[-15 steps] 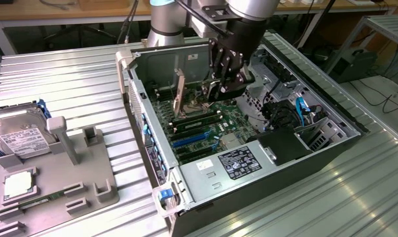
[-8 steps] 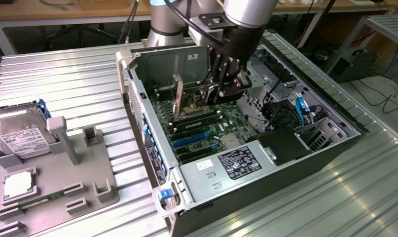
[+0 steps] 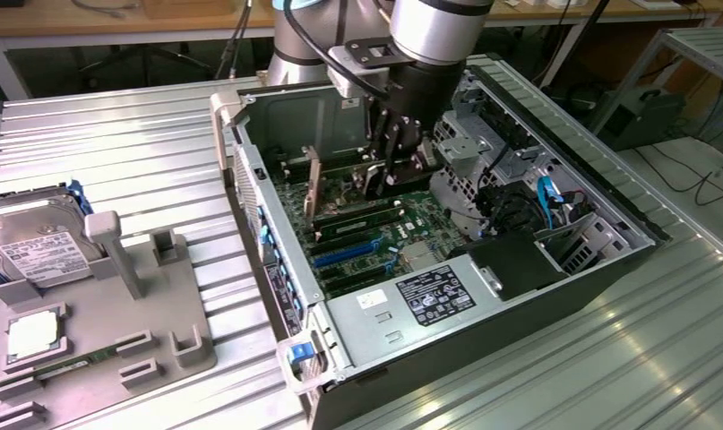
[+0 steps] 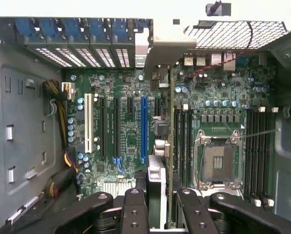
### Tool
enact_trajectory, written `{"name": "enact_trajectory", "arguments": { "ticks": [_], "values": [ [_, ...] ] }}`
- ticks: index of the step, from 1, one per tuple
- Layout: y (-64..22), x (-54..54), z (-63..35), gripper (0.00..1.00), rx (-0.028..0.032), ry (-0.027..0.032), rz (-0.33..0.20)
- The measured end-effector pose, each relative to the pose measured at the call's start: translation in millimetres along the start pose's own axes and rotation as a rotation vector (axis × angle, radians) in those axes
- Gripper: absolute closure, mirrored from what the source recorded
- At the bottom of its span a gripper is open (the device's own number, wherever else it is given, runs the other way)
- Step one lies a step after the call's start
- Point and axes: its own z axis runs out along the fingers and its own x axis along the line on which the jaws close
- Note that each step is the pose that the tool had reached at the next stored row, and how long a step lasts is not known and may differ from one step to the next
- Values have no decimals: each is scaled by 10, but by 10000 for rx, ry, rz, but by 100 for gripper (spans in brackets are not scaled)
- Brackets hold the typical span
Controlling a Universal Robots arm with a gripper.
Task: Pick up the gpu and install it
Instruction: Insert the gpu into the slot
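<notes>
1. gpu (image 4: 156, 178): stands on edge over the motherboard (image 4: 126, 122), just beside its long blue slot (image 4: 144, 126), on the CPU socket (image 4: 218, 163) side.
2. Gripper (image 4: 160, 193): clamped on the card's upper edge, one finger per face. Judged: this keeps the connector edge facing the motherboard.
3. Cannot tell whether the gpu is seated in the motherboard.

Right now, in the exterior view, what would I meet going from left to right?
hard drive → computer case, its side wall → gripper shut on the gpu → blue cable
</notes>
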Motion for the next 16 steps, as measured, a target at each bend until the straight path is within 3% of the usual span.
{"name": "enact_trajectory", "arguments": {
  "ticks": [5,8,16],
  "values": [
    [62,1,62,72,-2,0,-4],
    [61,2,99,72,-1,-27,-5],
    [86,8,248,72,8,-31,-6]
  ]
}}
